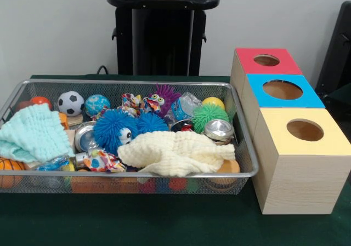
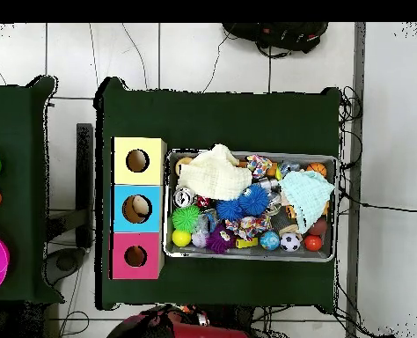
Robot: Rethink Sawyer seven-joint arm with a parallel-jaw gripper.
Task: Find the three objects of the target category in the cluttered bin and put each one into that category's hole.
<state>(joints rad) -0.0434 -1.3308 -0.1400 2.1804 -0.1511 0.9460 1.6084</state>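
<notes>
Searching the bin [image 1: 244, 172], which sits on the tabletop [image 1: 164, 224] just beside the yellow-topped box [image 1: 301, 158], risks missed targets because the cream cloth [image 1: 175, 153] covers toys, and the end effector is out of the front view, so its state is unknown.

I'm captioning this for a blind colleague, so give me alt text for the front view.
A shallow silver wire mesh bin on a green table is crammed with toys: spiky blue balls, a soccer ball, a cream knitted cloth. Beside it stand three wooden boxes with round holes, topped red, blue and yellow.
</notes>
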